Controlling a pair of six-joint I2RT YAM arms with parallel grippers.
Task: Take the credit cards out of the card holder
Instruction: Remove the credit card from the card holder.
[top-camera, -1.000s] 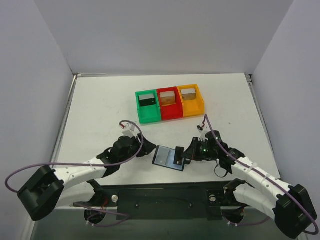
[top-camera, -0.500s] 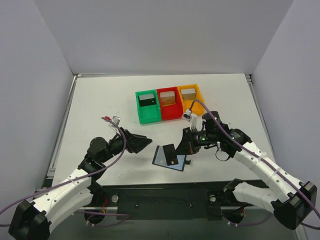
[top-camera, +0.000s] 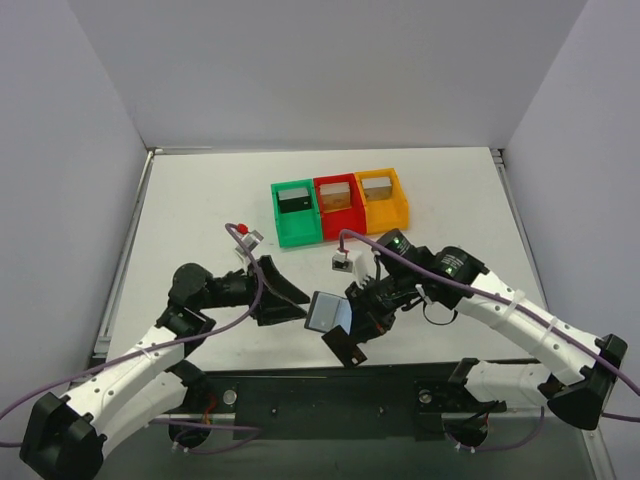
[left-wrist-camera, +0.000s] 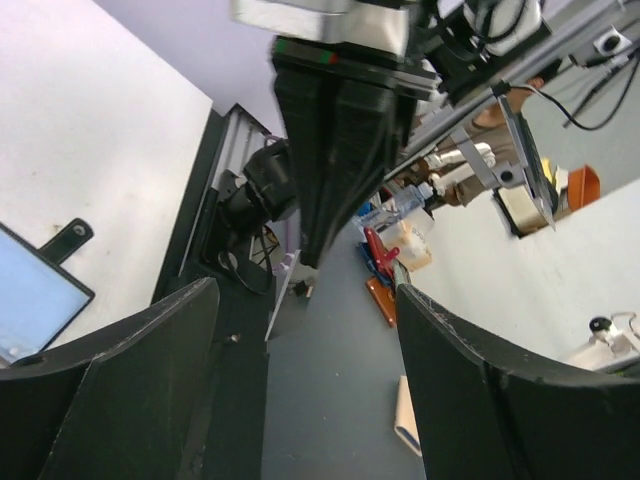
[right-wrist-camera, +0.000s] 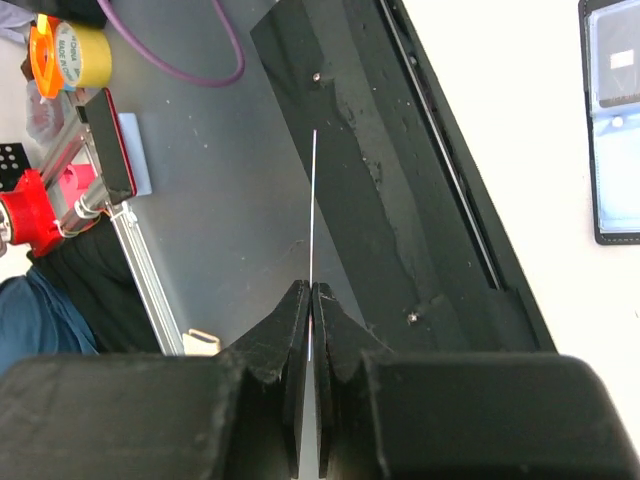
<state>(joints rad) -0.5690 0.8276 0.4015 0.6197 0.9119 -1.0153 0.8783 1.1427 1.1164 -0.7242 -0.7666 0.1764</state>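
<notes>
The right gripper (right-wrist-camera: 312, 300) is clenched on one thin card (right-wrist-camera: 313, 200), seen edge-on, just right of the card holder (top-camera: 328, 312), which lies open on the table (top-camera: 200, 220). The left gripper (top-camera: 292, 298) is released and empty, well above the holder. One card looks to be out; whether more remain inside I cannot tell

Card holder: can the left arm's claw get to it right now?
Probably yes. The left gripper is open and well above the card holder, with nothing visible between them. The right gripper, shut on a thin card, hangs close by, so they might bump.
</notes>
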